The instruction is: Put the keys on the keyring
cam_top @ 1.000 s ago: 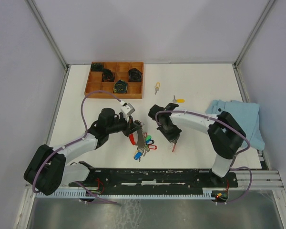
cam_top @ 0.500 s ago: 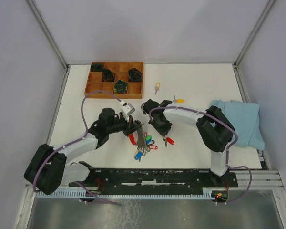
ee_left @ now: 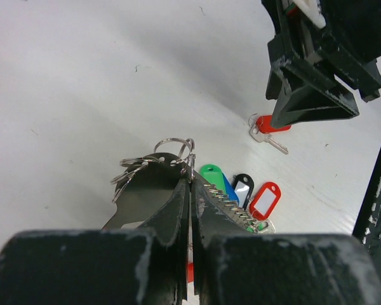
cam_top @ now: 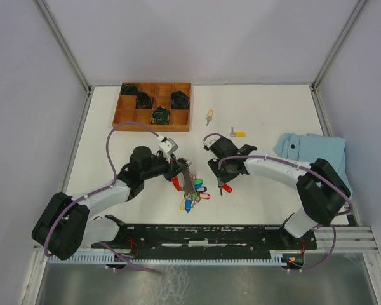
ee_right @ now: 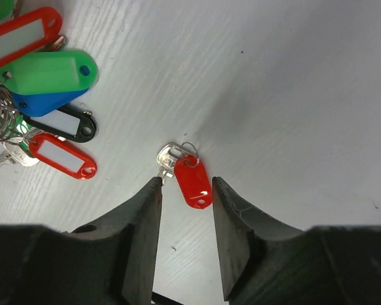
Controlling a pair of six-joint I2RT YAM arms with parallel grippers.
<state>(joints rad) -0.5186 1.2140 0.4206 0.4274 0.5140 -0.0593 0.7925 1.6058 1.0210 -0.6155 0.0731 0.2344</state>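
"Well, what worries you?"

"My right fingers (ee_right: 136,235) stand apart over the red-tagged key (ee_right: 192,181). It lies flat on the worktop (cam_top: 267,108), near the keyring (cam_top: 192,190) but not touching it, and a pinch there could just skid it away. My left fingers (ee_left: 171,216) are clamped on the keyring."

"Anything in the way?"

"Nothing I can see. The yellow-tagged key (cam_top: 239,134), wooden tray (cam_top: 152,127) and blue cloth (cam_top: 320,159) sit well apart."

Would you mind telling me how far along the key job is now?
Done: the keyring carries many tags. In hand: the left hand grips the keyring; the right hand is open over the red-tagged key, loose on the table. Left: that key, the far yellow-tagged key and the nearer yellow-tagged key to thread on.
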